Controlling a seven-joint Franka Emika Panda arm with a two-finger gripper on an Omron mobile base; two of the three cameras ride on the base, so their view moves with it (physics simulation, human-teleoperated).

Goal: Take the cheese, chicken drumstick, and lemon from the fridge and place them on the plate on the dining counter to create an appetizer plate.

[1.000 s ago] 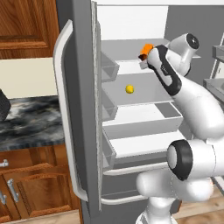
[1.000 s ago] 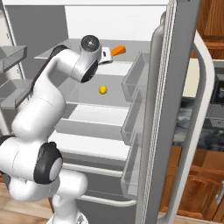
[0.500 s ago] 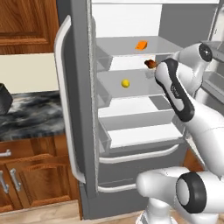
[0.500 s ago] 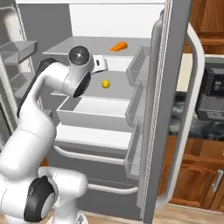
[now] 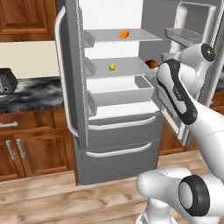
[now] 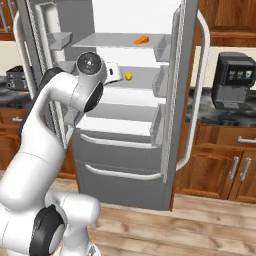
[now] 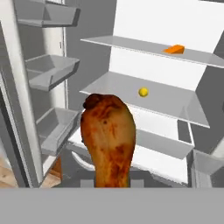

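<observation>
My gripper (image 6: 115,72) is shut on the chicken drumstick (image 7: 109,135), a reddish-brown piece held fat end up in front of the open fridge (image 5: 118,144). In the left base view the drumstick (image 5: 152,64) peeks out beside my hand at the fridge's right side. The orange cheese (image 5: 124,33) wedge lies on the top glass shelf and shows as the cheese (image 7: 175,49) in the hand view. The yellow lemon (image 5: 112,66) sits on the shelf below, also seen as the lemon (image 7: 143,92). The plate and the dining counter are out of view.
Both fridge doors stand open, the left door (image 5: 65,74) and the right door (image 6: 182,85), each with bins. A dark marbled wall counter (image 5: 30,94) with a toaster (image 5: 6,81) lies left; a coffee machine (image 6: 234,80) stands right. Wooden floor in front.
The base has backed away from the fridge, so the whole picture has shifted. My gripper has drawn out of the shelves with the drumstick still in it. Cheese and lemon stay put.
</observation>
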